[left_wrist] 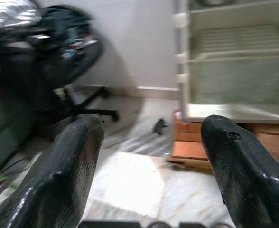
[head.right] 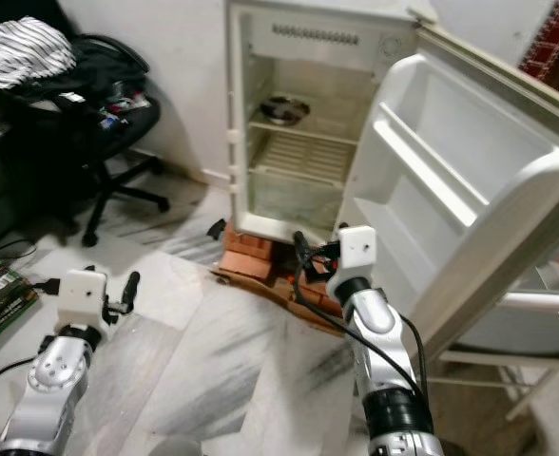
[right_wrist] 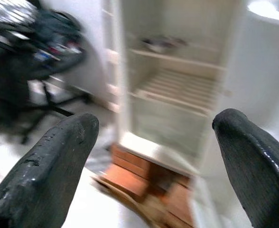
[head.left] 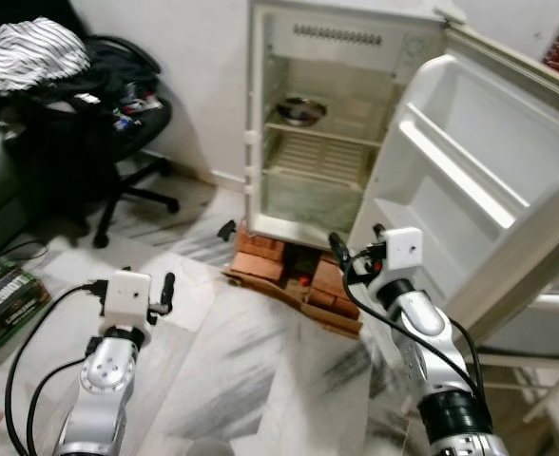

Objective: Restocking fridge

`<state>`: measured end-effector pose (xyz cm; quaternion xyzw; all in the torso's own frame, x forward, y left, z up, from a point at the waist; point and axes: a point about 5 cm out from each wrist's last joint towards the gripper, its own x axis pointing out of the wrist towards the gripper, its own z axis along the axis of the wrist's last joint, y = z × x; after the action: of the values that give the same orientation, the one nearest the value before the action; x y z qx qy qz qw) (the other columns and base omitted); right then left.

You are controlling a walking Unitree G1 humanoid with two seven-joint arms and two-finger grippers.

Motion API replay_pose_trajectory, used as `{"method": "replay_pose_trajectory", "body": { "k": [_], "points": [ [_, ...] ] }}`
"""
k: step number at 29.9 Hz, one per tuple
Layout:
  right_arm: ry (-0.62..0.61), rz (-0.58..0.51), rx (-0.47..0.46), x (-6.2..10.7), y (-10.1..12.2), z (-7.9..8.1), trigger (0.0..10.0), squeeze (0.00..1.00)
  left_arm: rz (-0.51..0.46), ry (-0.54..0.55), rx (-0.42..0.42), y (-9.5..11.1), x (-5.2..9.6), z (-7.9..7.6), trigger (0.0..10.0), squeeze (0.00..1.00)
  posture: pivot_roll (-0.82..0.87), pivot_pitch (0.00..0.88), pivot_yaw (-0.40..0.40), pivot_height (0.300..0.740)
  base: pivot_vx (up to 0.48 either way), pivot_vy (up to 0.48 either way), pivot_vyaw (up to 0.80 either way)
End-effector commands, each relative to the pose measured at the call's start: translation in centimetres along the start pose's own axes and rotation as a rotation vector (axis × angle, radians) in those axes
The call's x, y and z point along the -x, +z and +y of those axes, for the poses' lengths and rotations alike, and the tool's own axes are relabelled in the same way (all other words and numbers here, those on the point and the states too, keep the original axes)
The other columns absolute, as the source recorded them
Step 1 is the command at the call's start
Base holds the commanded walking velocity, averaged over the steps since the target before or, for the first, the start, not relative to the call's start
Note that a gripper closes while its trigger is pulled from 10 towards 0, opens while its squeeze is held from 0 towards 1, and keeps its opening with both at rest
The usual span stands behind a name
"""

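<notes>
Both sets of jaws stand spread with nothing between them: the left gripper (left_wrist: 149, 156) shows its two black fingers wide apart over pale marbled floor (head.left: 260, 380), and the right gripper (right_wrist: 153, 161) shows the same wide gap, looking toward the fridge (head.left: 327, 123). From the head views, the left arm reaches forward at the lower left, its white wrist block above the floor, while the right arm is raised further ahead, its gripper held just before the brick base (head.left: 289, 271) on which the fridge stands. The fridge is against the white wall, straight ahead and somewhat right of centre, with its door (head.left: 470, 190) swung wide open to the robot's right, the inner door shelves bare and white. Inside, a metal bowl (head.left: 300, 110) sits on the upper shelf, above a slatted shelf and a clear drawer front. To the left a black office chair (head.left: 118, 133) carries dark bags, with a striped cloth (head.left: 32, 52) lying on top of the heap. A dark sofa edge shows at the far left, and a green box (head.left: 4, 299) lies on the floor beside it.
</notes>
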<state>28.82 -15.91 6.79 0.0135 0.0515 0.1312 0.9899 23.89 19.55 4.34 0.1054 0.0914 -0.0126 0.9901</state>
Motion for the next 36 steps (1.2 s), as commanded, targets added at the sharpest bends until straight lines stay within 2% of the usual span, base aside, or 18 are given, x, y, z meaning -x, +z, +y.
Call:
{"method": "replay_pose_trajectory", "body": {
  "k": [1,5,6,8,10,12,13,17,19,22,23,24,25,27,30,32,36],
  "points": [
    [-0.063,0.014,0.009,1.0,-0.2,-2.1,10.0,0.00,-0.010,-0.031,0.000,0.2,-0.1,-0.9,10.0,0.00,0.12,0.000,-0.008,0.740,0.292,-0.379,0.00],
    [-0.101,0.029,-0.004,2.2,-0.7,-3.0,10.0,0.00,-0.017,-0.030,0.007,0.2,-0.1,-1.0,10.0,0.00,0.12,0.000,-0.015,0.740,0.263,-0.398,0.00],
    [-0.122,0.044,0.000,3.5,-1.2,-3.7,10.0,0.00,-0.017,-0.026,0.030,0.2,-0.1,-1.0,10.0,0.00,0.12,0.000,-0.017,0.740,0.000,0.000,0.00],
    [-0.129,0.050,0.003,3.9,-1.4,-3.9,10.0,0.00,-0.019,-0.026,0.033,0.2,-0.1,-1.0,10.0,0.00,0.12,0.000,-0.017,0.740,0.000,0.000,0.00],
    [-0.130,0.083,-0.016,6.2,-2.3,-4.6,10.0,0.00,-0.019,-0.023,0.040,0.1,0.3,-0.7,10.0,0.00,0.12,0.000,-0.018,0.740,0.000,0.000,0.00],
    [-0.113,0.095,-0.021,6.9,-2.6,-4.7,10.0,0.00,-0.017,-0.022,0.041,0.0,0.4,-0.6,10.0,0.00,0.11,0.000,-0.017,0.740,0.000,0.000,0.00],
    [-0.021,0.144,-0.052,7.8,-3.5,-4.3,10.0,0.00,-0.010,-0.026,0.039,-0.2,0.6,-0.7,10.0,0.00,0.11,0.000,-0.014,0.740,0.000,0.000,0.00],
    [0.195,0.260,-0.184,9.1,-4.9,-3.0,10.0,0.00,-0.009,-0.037,0.040,-0.2,0.6,-1.0,10.0,0.00,0.10,0.000,-0.007,0.740,0.000,0.000,0.00],
    [0.318,0.325,-0.182,9.6,-5.3,-2.5,10.0,0.00,-0.013,-0.052,0.033,-0.1,0.5,-1.2,10.0,0.00,0.10,0.000,-0.004,0.740,0.000,0.000,0.00],
    [0.366,0.392,-0.136,10.2,-6.0,-3.1,10.0,0.00,-0.021,-0.065,0.034,0.1,0.2,-1.2,10.0,0.00,0.10,0.000,-0.003,0.740,0.000,-0.160,0.00],
    [0.353,0.411,-0.093,10.2,-6.2,-3.8,10.0,0.00,-0.022,-0.064,0.034,0.2,0.2,-1.1,10.0,0.00,0.10,0.000,-0.002,0.740,0.000,-0.480,0.00],
    [0.353,0.411,-0.093,10.2,-6.2,-3.8,10.0,0.00,-0.022,-0.064,0.034,0.2,0.2,-1.1,10.0,0.00,0.10,0.000,-0.002,0.740,0.000,-0.480,0.00],
    [0.316,0.415,-0.053,9.9,-6.3,-4.8,10.0,0.00,-0.024,-0.059,0.029,0.2,0.2,-1.0,10.0,0.00,0.10,0.000,-0.002,0.740,0.000,-0.480,0.00],
    [0.297,0.418,-0.048,9.7,-6.2,-5.4,10.0,0.00,-0.024,-0.056,0.029,0.2,0.1,-1.0,10.0,0.00,0.10,0.000,-0.003,0.740,0.000,-0.480,0.00],
    [0.192,0.387,0.018,8.5,-5.6,-6.9,10.0,0.00,-0.016,-0.051,0.023,0.1,0.2,-0.8,10.0,0.00,0.12,0.000,-0.001,0.740,0.000,-0.480,0.00],
    [0.172,0.349,0.028,7.8,-5.0,-7.3,10.0,0.00,-0.015,-0.050,0.018,0.1,0.2,-0.8,10.0,0.00,0.12,0.000,-0.002,0.740,0.000,-0.480,0.00],
    [0.201,0.307,0.014,7.2,-4.5,-7.0,10.0,0.00,-0.011,-0.036,0.015,0.0,0.4,-0.6,10.0,0.00,0.12,0.000,-0.001,0.740,0.000,-0.480,0.00]
  ]
}}
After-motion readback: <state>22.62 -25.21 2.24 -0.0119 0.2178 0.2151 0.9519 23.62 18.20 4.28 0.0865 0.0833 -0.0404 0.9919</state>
